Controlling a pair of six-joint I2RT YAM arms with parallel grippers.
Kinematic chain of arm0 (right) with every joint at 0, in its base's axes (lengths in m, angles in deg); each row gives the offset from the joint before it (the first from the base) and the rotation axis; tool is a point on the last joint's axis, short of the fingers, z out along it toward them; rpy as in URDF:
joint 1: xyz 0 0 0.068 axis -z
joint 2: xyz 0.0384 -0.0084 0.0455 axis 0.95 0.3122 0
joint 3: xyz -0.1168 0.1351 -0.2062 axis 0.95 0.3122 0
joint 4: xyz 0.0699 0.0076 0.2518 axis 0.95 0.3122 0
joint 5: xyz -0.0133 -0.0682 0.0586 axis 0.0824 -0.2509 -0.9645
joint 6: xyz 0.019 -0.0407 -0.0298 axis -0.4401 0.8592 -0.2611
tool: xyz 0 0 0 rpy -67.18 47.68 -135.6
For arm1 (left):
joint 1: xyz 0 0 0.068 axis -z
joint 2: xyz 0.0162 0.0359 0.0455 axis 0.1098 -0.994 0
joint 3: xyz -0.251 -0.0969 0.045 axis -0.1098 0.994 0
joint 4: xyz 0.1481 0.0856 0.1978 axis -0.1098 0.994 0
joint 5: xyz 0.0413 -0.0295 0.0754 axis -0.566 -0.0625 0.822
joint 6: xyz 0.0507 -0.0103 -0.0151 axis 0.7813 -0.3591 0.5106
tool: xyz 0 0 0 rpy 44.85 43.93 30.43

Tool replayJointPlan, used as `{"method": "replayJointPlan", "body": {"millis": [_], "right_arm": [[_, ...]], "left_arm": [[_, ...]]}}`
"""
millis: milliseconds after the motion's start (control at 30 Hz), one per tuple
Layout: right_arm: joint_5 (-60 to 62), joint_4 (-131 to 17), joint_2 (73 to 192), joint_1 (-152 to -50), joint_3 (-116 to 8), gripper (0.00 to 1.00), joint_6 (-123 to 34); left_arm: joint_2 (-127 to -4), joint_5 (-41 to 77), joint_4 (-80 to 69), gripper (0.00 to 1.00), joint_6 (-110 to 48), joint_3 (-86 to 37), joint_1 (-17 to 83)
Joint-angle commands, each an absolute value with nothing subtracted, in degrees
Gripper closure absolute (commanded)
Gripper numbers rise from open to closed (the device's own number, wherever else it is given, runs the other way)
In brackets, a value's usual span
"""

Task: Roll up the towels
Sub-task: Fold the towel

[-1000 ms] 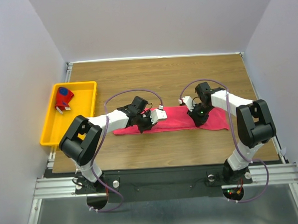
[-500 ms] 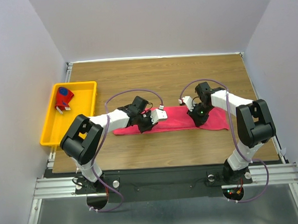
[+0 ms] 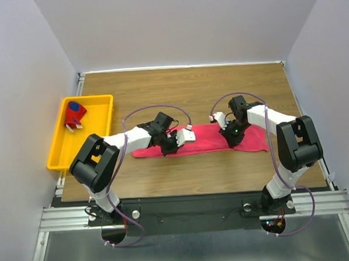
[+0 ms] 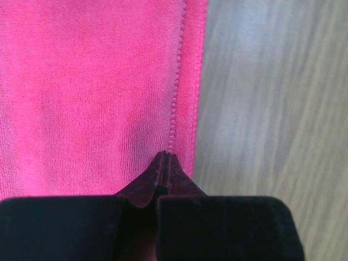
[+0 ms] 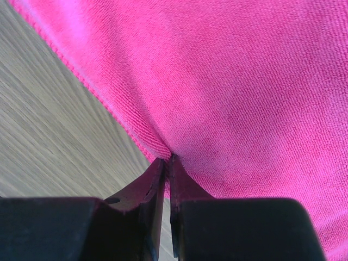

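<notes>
Pink towel (image 3: 204, 139) | top: plain towel (image 3: 75, 114) on table | wrists: left claw (image 4: 165, 160) closed, right claw (image 5: 167, 163) pinching it

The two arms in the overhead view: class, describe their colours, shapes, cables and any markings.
The left arm and right arm both have white links between bulky black joint housings. A thin purple cable loops above each wrist, beside a small white camera block. A green light glows on the right wrist. The left gripper and right gripper have dark, tapered fingers.
</notes>
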State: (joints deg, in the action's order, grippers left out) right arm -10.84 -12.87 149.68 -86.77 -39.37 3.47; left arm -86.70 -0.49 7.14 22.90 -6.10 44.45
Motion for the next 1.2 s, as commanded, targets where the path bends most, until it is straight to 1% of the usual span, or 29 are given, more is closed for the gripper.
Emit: {"method": "replayJointPlan", "body": {"millis": [0,100,400,433,500,533,567,600,667,733,833,867,900,933,1000,1033,1100,1133,1167], "right_arm": [[-10.98,-12.16,150.41,-86.40,-39.88,0.88,3.91],[-11.07,-12.07,150.41,-86.40,-39.88,0.88,4.00],[-11.77,-10.93,149.36,-86.31,-39.36,0.87,5.23],[-12.38,-9.45,148.74,-86.23,-39.27,0.82,6.80],[-13.44,-7.33,148.30,-86.22,-39.00,0.73,8.47],[-14.40,-6.28,147.86,-86.22,-39.52,0.63,9.27],[-15.28,-4.44,146.55,-86.05,-40.05,0.60,9.62],[-16.42,-3.47,145.58,-85.79,-40.75,0.57,9.71],[-19.67,-1.88,144.09,-84.82,-43.91,0.48,8.14],[-21.17,-0.83,143.11,-84.12,-47.77,0.47,6.21],[-21.44,-0.12,145.03,-82.45,-51.03,0.47,4.88],[-21.00,-0.12,146.79,-81.14,-52.35,0.47,4.53],[-20.30,-0.12,146.80,-81.13,-52.97,0.48,4.53],[-18.82,-0.03,149.24,-79.65,-53.41,0.50,4.62],[-16.62,0.06,151.89,-77.10,-54.55,0.55,5.49],[-14.43,0.06,154.08,-76.04,-54.73,0.62,6.10],[-12.13,0.15,155.85,-73.24,-55.35,0.69,6.99],[-9.42,-0.03,157.25,-72.78,-55.26,0.75,8.03],[-8.27,-0.11,157.70,-72.34,-55.17,0.77,8.48]], "left_arm": [[-81.96,-5.88,14.76,1.00,25.39,-8.13,44.62],[-81.07,-6.86,16.43,1.00,26.27,-8.40,44.45],[-83.89,-6.59,16.53,1.00,26.98,-7.87,43.57],[-83.28,-6.59,16.26,0.99,26.46,-8.04,43.39],[-81.52,-6.77,15.65,0.87,24.97,-7.70,42.78],[-79.25,-6.94,15.56,0.83,23.74,-7.52,42.34],[-78.01,-6.95,15.82,0.76,22.94,-7.26,41.29],[-76.69,-7.03,15.91,0.73,21.72,-7.08,40.59],[-73.17,-7.03,16.17,0.70,17.15,-6.64,38.22],[-70.37,-6.95,16.53,0.68,13.12,-5.51,36.72],[-67.72,-1.43,13.64,0.64,8.45,-3.57,36.71],[-67.71,2.77,12.49,0.64,4.78,-3.65,36.37],[-67.71,3.51,11.79,0.64,2.92,-3.82,35.93],[-68.84,3.51,12.74,0.64,2.03,-4.96,35.66],[-72.96,4.04,15.19,0.64,0.00,-6.72,35.66],[-74.38,3.95,17.73,0.64,-0.26,-7.42,35.66],[-77.46,5.43,19.77,0.64,-1.40,-9.18,35.66],[-79.91,6.75,20.56,0.64,-2.11,-9.62,35.66],[-80.97,7.55,21.18,0.64,-2.11,-9.80,35.66]]}}
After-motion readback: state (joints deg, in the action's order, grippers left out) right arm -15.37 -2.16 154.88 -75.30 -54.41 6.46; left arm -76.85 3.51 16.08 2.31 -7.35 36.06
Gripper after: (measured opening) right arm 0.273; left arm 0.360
